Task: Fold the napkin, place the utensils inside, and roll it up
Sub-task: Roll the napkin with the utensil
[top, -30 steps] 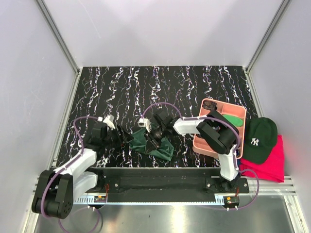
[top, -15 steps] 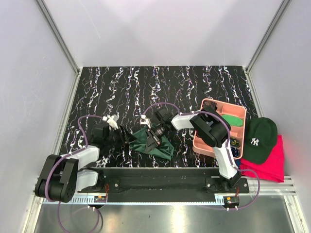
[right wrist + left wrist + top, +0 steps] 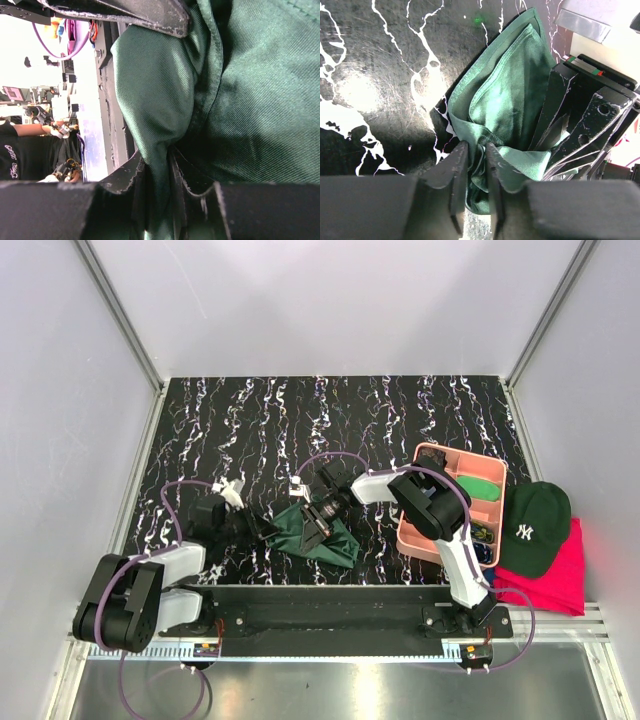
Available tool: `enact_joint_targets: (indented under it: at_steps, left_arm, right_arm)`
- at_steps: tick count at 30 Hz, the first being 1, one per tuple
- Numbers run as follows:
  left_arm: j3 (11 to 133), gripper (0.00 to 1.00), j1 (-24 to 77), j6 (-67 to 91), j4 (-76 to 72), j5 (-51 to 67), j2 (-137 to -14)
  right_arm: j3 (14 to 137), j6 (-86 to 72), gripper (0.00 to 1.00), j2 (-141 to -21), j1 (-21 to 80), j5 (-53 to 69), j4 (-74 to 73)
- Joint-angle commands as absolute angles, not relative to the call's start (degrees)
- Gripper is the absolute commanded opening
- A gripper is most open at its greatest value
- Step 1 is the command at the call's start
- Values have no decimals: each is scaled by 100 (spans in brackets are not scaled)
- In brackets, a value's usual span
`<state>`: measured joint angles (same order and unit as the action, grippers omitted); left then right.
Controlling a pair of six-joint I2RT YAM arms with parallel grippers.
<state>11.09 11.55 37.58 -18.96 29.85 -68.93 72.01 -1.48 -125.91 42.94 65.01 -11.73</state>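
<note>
The black desk (image 3: 250,420), veined with white, carries a bunched dark-green napkin (image 3: 340,545) near its front edge and a pink tray (image 3: 412,540) at its right side.

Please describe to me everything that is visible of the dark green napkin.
The napkin is a dark green cloth of soft woven fabric with a hemmed edge. It lies bunched in loose folds, not flat, on the black marbled table, near the front edge between the two arms. The left gripper pinches a fold on one side, and the right gripper pinches another fold on the other side. Nothing else touches it.
</note>
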Motion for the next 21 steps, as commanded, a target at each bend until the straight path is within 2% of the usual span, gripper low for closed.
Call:
enact_joint_targets:
  at_steps: [1, 7, 13, 21]
  left_arm:
    - [1099, 15, 1195, 3727, -2110, 3155, -6970]
    - [1142, 0, 1204, 3727, -1987, 3120, -6979]
    - [1318, 0, 1204, 3735, -1556, 2909, -7058]
    - [1468, 0, 1204, 3735, -1433, 2883, -7295]
  right_arm:
    - [7207, -113, 27, -12894, 4210, 5423, -1529]
    - [7268, -193, 36, -12718, 4210, 5344, -1582]
    - [7207, -255, 59, -12200, 4201, 5142, -1635]
    - [7067, -159, 69, -11233, 4210, 4273, -1696]
